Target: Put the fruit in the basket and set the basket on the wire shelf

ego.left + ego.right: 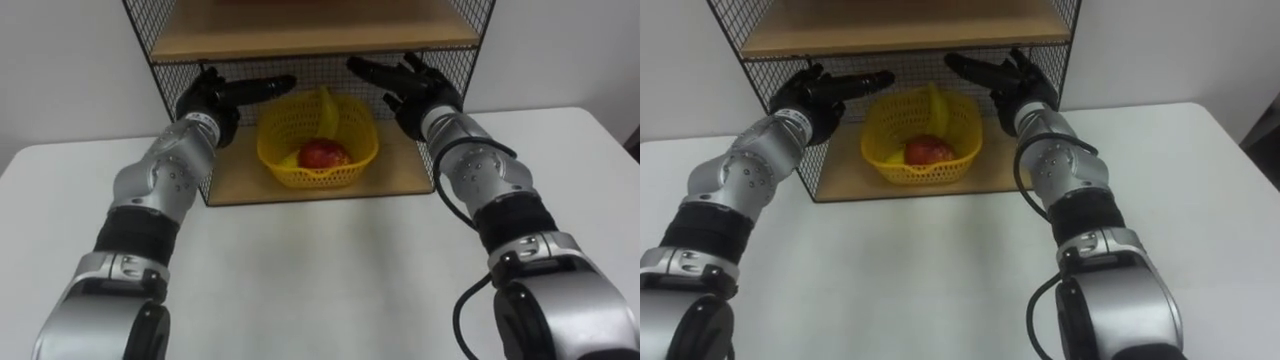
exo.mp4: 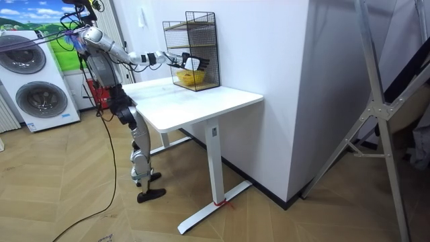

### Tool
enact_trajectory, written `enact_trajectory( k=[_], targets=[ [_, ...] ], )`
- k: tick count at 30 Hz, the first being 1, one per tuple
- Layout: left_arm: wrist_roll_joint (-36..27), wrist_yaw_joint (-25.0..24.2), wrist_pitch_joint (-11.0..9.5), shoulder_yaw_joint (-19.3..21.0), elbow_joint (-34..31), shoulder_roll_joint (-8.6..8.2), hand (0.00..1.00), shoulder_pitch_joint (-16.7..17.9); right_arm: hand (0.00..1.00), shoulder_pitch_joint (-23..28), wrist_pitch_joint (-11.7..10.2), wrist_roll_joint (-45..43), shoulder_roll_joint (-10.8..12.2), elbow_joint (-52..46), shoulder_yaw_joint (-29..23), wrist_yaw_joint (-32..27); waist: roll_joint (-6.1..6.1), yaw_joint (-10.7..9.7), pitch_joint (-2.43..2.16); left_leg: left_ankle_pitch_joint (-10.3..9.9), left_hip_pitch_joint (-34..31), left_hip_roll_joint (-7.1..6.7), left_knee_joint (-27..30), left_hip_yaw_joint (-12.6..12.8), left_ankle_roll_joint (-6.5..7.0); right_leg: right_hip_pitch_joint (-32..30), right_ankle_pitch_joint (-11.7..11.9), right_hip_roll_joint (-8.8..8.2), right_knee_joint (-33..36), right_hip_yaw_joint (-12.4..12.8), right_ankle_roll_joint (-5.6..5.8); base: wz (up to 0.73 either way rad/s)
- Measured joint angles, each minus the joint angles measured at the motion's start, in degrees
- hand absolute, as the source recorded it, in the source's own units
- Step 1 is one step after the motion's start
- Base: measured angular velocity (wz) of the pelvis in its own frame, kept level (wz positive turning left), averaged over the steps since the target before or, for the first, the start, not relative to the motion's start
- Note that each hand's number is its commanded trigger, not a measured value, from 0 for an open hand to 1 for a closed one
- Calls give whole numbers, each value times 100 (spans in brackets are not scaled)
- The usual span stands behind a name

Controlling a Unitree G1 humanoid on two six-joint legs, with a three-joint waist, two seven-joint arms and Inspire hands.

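Note:
A yellow mesh basket (image 1: 318, 135) stands on the lower wooden board of the wire shelf (image 1: 400, 170). Inside it lie a red apple (image 1: 324, 154) and a yellow banana (image 1: 327, 108) that leans against the back rim. My left hand (image 1: 222, 97) hovers just left of the basket with fingers straight, pointing right, holding nothing. My right hand (image 1: 405, 82) hovers just right of the basket, fingers stretched toward the left, also holding nothing. Both hands are apart from the basket's rim. In the room view I stand at the white table (image 2: 201, 101) with both arms reaching to the shelf (image 2: 193, 50).
The wire shelf (image 1: 910, 40) stands at the far edge of the white table against the wall, with an upper wooden board just above my hands. Its mesh sides close in left and right. In the room view, washing machines (image 2: 37, 94) stand behind me.

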Motion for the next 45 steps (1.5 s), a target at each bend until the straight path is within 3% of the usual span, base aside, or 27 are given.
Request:
enact_trajectory(
  k=[6,13,22,29,34,36,38,42,45],
  targets=[
    [10,-37,7,1,5,18,0,24,0,1,19,4,-18,0,-4,46,28,18,9,-1,2,-2,-25,-13,-2,3,-1,0,3,-12,-1,0],
    [25,-210,179,56,28,38,0,56,0,88,237,-10,-80,0,-26,73,105,33,8,-1,13,-5,-34,-25,-3,30,-6,-6,0,-57,-5,1],
    [16,-640,258,56,162,102,0,84,0,206,358,57,-84,-1,-160,70,103,53,7,2,34,-13,4,-27,-7,57,-37,-13,-3,-67,-11,1],
    [20,-657,257,55,142,100,0,84,0,209,358,155,-95,-28,-183,68,96,51,3,3,47,-12,3,-24,-7,64,-54,-18,4,-67,-14,0],
    [283,-543,215,55,-37,25,0,100,0,312,342,-349,-94,-581,-158,72,54,60,-5,6,28,-12,3,-18,-9,47,-62,-21,15,-84,-14,0],
    [367,-523,177,50,-285,6,0,244,0,431,314,-422,-94,-847,-151,99,4,61,-24,14,35,-12,-7,-23,-12,57,-62,-32,14,-129,-15,0],
    [394,-537,-14,-55,-825,-65,0,673,0,837,279,-509,-109,-1385,-61,136,-80,50,-33,19,94,-12,-24,-34,-14,101,-62,-32,12,-122,-15,0],
    [856,-519,-47,-202,-1432,-182,0,1359,0,1673,244,-913,-113,-2307,84,247,-180,53,-81,16,155,-12,-55,-31,-16,154,-83,-34,-2,-114,-11,0],
    [1156,-497,-47,-224,-1702,-254,0,1635,0,1922,244,-1207,-112,-2587,156,311,-235,45,-73,11,194,-13,-68,-29,-23,140,-124,-43,-2,-118,-10,0]
  ],
)
